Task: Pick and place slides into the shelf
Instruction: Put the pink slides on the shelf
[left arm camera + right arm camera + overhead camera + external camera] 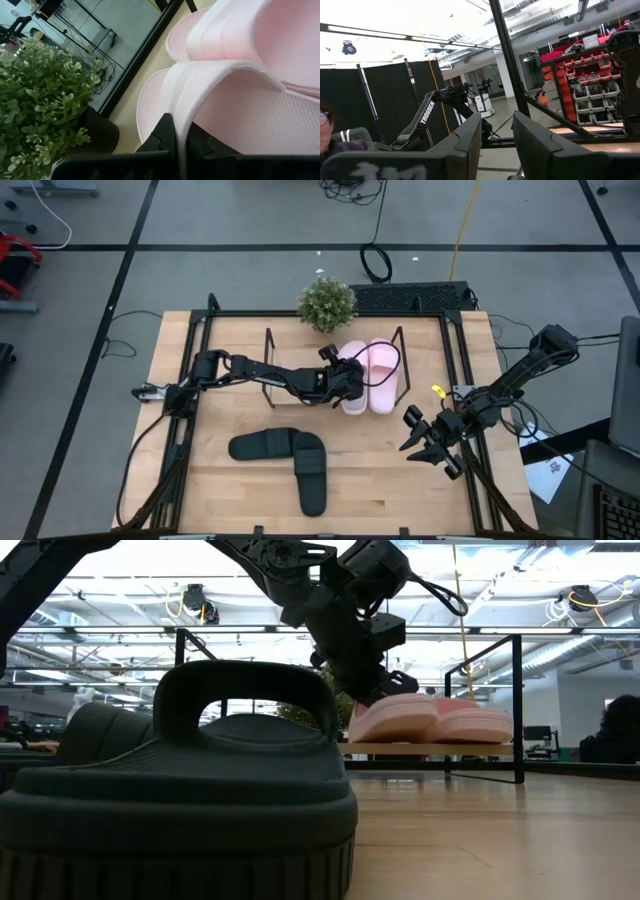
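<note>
Two pale pink slides [383, 375] lie side by side on the shelf [269, 360], between its thin black wire side frames; in the low view their soles rest on the light wood board [430, 748]. My left gripper [350, 383] reaches in from the table's left and is shut on the left pink slide [395, 715]. Two matte black slides lie on the table nearer the front, one [272, 445] crosswise and one [311, 477] lengthwise; the low view has a black slide [200, 790] close up. My right gripper [425, 442] waits open at the table's right side. My left gripper holds the left pink slide by the side edge of its wide strap [180, 107]. The edge is pinched between the two fingers [162, 137], one outside the strap and one over the footbed. They come slanting down from the table's left. The sole appears to lie on the shelf board.
A small potted plant [327, 302] stands at the table's far edge just behind the shelf, close to my left gripper [181, 150]. Black rails [455, 360] frame the tabletop. A person shows at the edge of the right wrist view [327, 132]. Bare wood lies between the black slides and my right gripper [497, 145].
</note>
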Robot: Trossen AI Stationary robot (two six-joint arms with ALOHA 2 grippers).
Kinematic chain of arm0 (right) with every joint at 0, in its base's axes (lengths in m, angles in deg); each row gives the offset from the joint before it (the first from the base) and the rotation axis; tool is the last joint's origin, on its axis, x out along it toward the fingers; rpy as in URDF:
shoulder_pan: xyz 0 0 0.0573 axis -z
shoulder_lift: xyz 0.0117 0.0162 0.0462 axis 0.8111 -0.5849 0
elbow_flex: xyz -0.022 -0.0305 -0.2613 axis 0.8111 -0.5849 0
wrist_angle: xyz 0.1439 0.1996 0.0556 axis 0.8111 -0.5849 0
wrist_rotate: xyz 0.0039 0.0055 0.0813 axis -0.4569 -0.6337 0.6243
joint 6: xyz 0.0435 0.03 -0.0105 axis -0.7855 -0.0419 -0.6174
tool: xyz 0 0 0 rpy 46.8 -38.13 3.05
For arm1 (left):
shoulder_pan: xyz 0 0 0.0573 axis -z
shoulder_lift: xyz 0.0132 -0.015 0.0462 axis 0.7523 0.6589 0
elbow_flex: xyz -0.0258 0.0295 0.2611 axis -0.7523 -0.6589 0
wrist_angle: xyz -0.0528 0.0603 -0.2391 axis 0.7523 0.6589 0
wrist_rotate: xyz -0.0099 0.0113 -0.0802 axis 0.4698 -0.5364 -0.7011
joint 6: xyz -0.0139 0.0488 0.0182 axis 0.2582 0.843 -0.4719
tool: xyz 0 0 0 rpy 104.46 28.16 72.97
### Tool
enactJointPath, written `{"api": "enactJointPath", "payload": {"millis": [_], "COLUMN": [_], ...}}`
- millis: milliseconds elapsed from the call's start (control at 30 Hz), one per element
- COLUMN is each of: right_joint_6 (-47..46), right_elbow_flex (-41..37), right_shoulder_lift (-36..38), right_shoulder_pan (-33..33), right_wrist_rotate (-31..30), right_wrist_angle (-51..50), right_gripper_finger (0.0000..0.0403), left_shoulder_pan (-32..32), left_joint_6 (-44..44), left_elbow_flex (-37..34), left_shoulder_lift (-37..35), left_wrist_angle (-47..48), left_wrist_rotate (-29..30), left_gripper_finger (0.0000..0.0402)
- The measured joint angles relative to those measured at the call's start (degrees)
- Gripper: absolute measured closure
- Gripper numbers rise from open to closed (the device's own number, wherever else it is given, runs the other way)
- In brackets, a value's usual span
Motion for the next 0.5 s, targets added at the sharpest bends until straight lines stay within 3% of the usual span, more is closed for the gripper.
{"api": "enactJointPath", "payload": {"millis": [500], "right_joint_6": [-0.1], "right_elbow_flex": [0.0], "right_shoulder_lift": [0.0], "right_shoulder_pan": [0.0], "right_wrist_rotate": [0.1], "right_wrist_angle": [0.0], "right_gripper_finger": [0.0298], "left_shoulder_pan": [0.0], "left_joint_6": [-1.6], "left_elbow_flex": [0.1], "left_shoulder_lift": [0.0], "left_wrist_angle": [1.9], "left_wrist_rotate": [-1.4], "left_gripper_finger": [0.0401]}}
